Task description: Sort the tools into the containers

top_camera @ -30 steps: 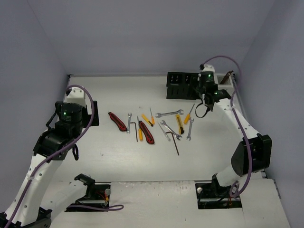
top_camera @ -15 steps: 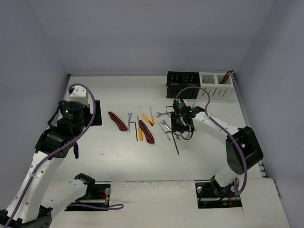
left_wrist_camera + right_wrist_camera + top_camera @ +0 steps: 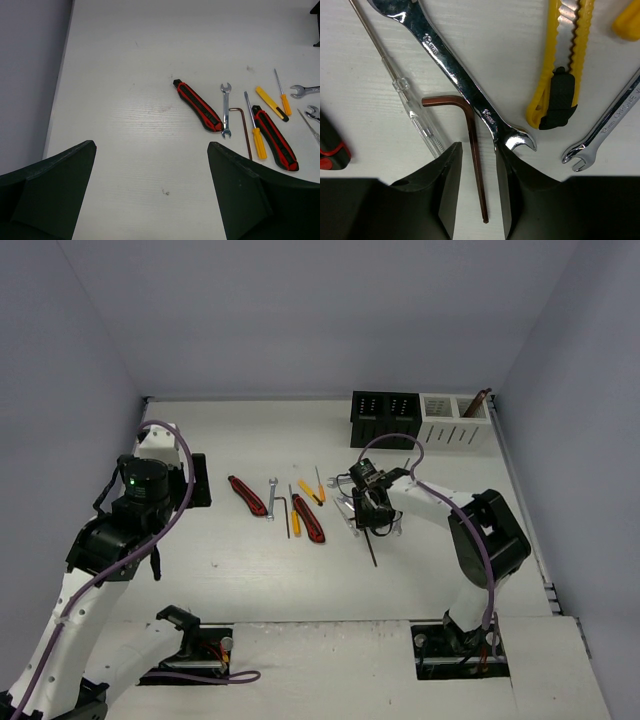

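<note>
The right end effector stands narrow, one finger on each side of the hex key's long shank, with gaps showing and nothing gripped. The key lies flat on the desk. It looks thin, stiff and light, and probably slippery. Pinch it mid-shank, clear of the wrench just beside one finger. The left end effector is wide and empty.

White table carries scattered tools, plus black box and white box at the far edge
</note>
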